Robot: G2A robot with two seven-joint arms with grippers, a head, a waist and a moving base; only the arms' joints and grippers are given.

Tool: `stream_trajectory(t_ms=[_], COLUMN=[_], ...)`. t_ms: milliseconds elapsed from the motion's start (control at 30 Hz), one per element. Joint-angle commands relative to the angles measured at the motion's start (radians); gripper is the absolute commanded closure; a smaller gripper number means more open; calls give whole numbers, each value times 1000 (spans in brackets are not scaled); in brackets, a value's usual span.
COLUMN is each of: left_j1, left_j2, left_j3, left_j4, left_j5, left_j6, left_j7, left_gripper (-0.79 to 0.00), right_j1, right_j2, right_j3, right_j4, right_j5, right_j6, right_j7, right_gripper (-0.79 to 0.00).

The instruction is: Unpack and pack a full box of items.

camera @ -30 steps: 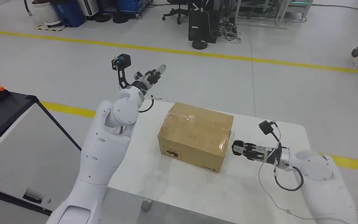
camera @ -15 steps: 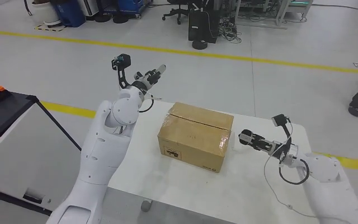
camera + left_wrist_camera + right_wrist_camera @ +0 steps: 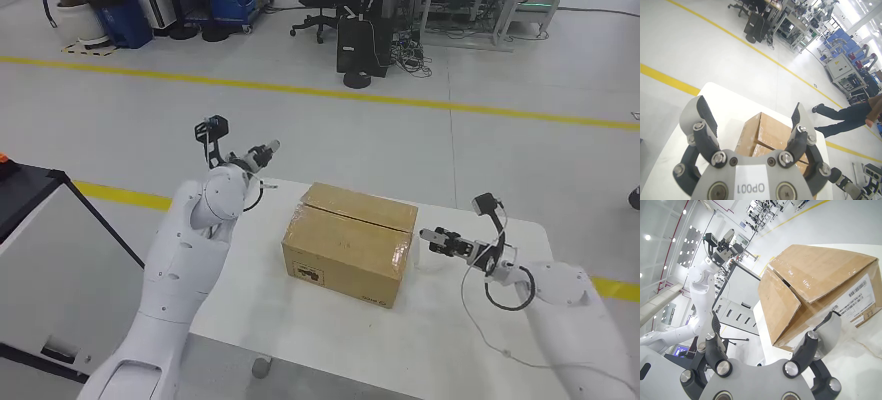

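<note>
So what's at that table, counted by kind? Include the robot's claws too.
Box: 1
Grippers: 2, the left gripper and the right gripper, both open
Table: 1
Total: 4

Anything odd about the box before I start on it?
The cardboard box is closed on the table, but its top flaps do not lie flush: in the right wrist view a dark gap opens along the seam, one flap edge sits slightly raised, and the clear tape is wrinkled. Nothing spilled.
</note>
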Motion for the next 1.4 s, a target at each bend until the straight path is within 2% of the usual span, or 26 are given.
stream_trajectory(t_ms=[0, 200, 333, 467, 667, 900, 1100, 1367], left_j1=[-13, -27, -35, -73, -159, -241, -275, -278], left_j2=[-4, -18, -27, -42, -73, -110, -136, -146], left_j3=[6, 39, 48, 67, 124, 174, 189, 195], left_j4=[42, 104, 168, 281, 474, 670, 716, 706], left_j5=[-23, -113, -157, -188, -241, -303, -396, -430], left_j6=[20, 7, -42, -75, -148, -157, -170, -161], left_j7=[-14, -57, 20, 122, 177, 146, 37, -13], left_gripper=[-785, -785, -785, -785, -785, -785, -785, -785], right_j1=[15, 40, 35, 1, -71, -118, -137, -145], right_j2=[-3, -8, -2, 12, 30, 40, 44, 48], right_j3=[-18, -45, -27, 28, 111, 149, 160, 163], right_j4=[14, 40, 37, 12, -39, -74, -94, -100], right_j5=[6, 23, 49, 80, 106, 114, 106, 103], right_j6=[-1, -15, -33, -52, -50, -40, -40, -36], right_j7=[1, 18, 44, 70, 65, 55, 40, 29], right_gripper=[-785, -785, -785, -785, -785, -785, -785, -785])
